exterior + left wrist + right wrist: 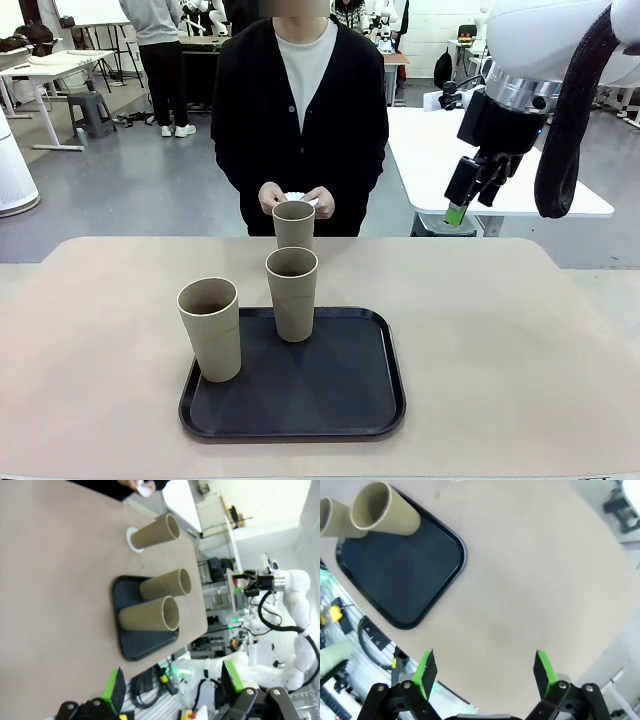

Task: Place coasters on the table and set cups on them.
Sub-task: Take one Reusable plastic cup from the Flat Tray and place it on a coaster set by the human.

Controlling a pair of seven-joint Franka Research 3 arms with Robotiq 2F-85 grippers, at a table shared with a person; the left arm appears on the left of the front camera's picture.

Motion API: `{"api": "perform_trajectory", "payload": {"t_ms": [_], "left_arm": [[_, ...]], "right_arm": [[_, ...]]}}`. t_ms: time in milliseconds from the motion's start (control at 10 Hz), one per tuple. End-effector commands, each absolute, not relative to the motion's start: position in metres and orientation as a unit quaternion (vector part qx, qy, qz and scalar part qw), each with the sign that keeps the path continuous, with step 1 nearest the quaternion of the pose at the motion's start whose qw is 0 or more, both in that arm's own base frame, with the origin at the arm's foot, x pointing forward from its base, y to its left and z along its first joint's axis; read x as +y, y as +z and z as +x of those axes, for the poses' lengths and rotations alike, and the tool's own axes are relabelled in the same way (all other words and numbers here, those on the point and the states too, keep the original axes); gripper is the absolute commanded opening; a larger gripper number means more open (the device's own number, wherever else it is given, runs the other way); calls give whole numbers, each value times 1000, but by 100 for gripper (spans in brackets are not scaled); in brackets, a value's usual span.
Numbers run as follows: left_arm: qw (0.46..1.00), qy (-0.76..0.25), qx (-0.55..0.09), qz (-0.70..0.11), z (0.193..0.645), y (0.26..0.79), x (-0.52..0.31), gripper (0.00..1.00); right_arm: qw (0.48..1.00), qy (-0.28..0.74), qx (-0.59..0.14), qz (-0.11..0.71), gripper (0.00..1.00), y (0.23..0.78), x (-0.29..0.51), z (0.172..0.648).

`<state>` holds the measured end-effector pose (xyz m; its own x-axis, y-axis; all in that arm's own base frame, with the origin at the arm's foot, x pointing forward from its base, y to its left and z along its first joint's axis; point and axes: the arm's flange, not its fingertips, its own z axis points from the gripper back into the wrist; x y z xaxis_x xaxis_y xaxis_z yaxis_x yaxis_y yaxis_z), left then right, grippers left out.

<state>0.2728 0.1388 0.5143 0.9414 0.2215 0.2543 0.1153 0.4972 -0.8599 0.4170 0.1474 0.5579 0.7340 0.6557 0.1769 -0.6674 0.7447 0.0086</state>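
— Ahead of the left gripper (172, 675), what is found on the table (60, 580)?

— One coaster (131, 536) is laid flat on the table, farthest from that gripper, and the far cup (155, 531) is stood upright on it. Nearer the gripper, the middle cup (165, 584) and the near cup (150, 615) are stood upright on a black tray (145, 642), apart from each other.

— And beyond the far cup?

— Some white paper (296, 197) is held between the person's hands (321, 201). Whether it is one coaster or more cannot be told.

— How are the grippers set?

— The left gripper's jaws are spread wide with nothing between them, and all three cups are kept well ahead of it. The right gripper (484, 656) is raised above the table, its jaws likewise parted and empty. Bare table is seen below it, and the tray is placed off to one side of it, well apart.
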Motion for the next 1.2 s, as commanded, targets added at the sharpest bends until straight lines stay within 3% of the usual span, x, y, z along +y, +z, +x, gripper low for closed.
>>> {"api": "perform_trajectory", "payload": {"t_ms": [0, 100, 200, 300, 500, 900, 1100], "left_arm": [[845, 24, -178, -504, 273, 514, 140, 100], [845, 24, -178, -504, 273, 514, 140, 100], [845, 24, -178, -504, 273, 514, 140, 100], [845, 24, -178, -504, 273, 514, 140, 100], [845, 24, -178, -504, 273, 514, 140, 100], [845, 24, -178, -504, 273, 514, 140, 100], [845, 24, -178, -504, 273, 514, 140, 100]], "right_arm": [[932, 345, -102, 38, 100, 560, 144, 433], [930, 355, -81, 36, 100, 558, 147, 417], [928, 292, -99, 209, 100, 565, 106, 421], [913, 245, -99, 312, 100, 559, 63, 428], [880, 195, -91, 423, 100, 542, -9, 441], [804, 168, -109, 561, 100, 516, -123, 469], [788, 154, -111, 586, 100, 488, -159, 458]]}}
